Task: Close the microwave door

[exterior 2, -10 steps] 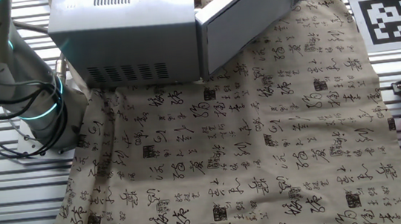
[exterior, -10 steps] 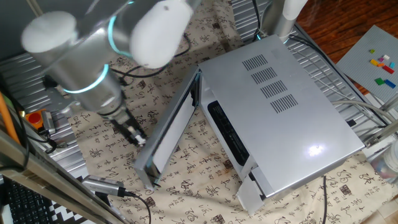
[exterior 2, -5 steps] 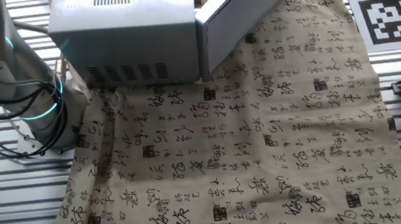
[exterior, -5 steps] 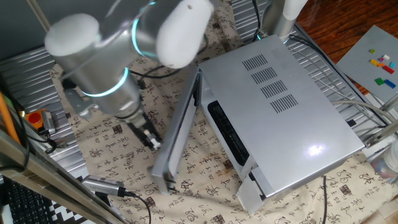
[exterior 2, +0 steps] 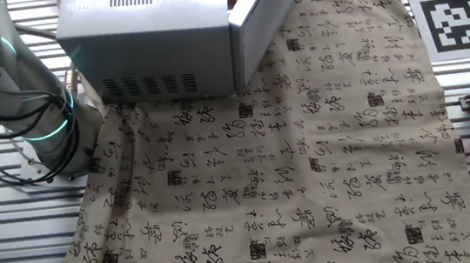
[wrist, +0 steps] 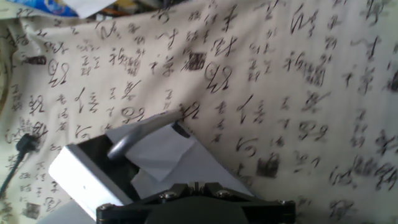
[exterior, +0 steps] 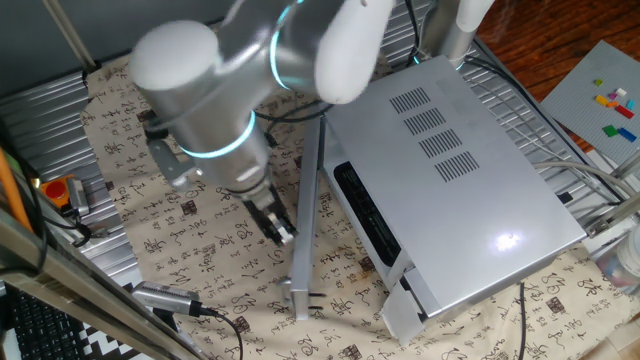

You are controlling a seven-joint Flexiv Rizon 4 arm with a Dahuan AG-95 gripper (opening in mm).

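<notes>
The microwave [exterior: 450, 170] is a silver-grey box with vent grilles on top, lying on the patterned cloth. It also shows in the other fixed view [exterior 2: 146, 36]. The microwave door [exterior: 303, 270] stands partly open and nearly edge-on, and its dark front cavity shows behind it. The door also shows in the other fixed view [exterior 2: 262, 10]. My gripper [exterior: 283, 235] is shut and empty, with its tips against the door's outer face near the free end. In the hand view the gripper [wrist: 194, 185] sits just above the door's end and its silver handle [wrist: 134, 140].
A small control-panel flap [exterior: 405, 305] hangs open at the microwave's near corner. Cables [exterior: 180, 300] and an orange part [exterior: 55, 190] lie at the left. A grey plate with coloured bricks [exterior: 610, 100] sits far right. The arm's base [exterior 2: 42, 125] stands beside the microwave.
My gripper has moved right with the door's outer face. The door has swung toward the microwave, from wide open to nearly edge-on.
</notes>
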